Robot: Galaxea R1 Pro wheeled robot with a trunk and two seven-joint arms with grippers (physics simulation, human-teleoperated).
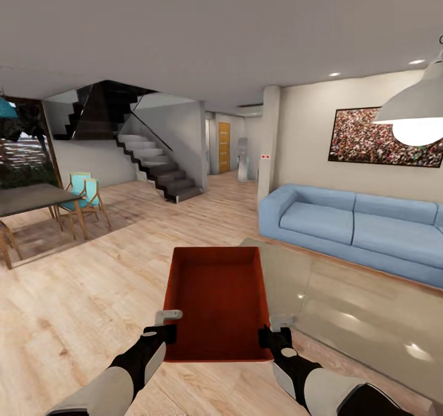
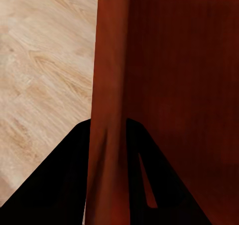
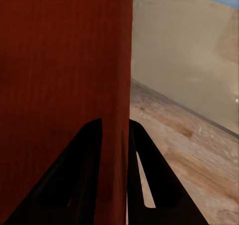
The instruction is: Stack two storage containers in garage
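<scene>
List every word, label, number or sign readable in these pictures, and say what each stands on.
No text can be read in any view.
Small white plate with red marks on the pillar: too small to read.
Wall picture over the sofa: a speckled pattern, no lettering.
Storage container: plain walls, no label.

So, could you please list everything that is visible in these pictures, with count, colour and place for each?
storage container: one, orange-red, held between both grippers above the wood floor
sofa: one, blue, at right by the wall
low table: one, grey, in front of the sofa
pendant lamp: one, white, upper right
wall picture: one, dark-framed, above the sofa
staircase: one, dark, centre left
dining table: one, dark, far left
chair: turquoise, beside the dining table
left gripper: black, on the container's left wall
right gripper: black, on its right wall
</scene>
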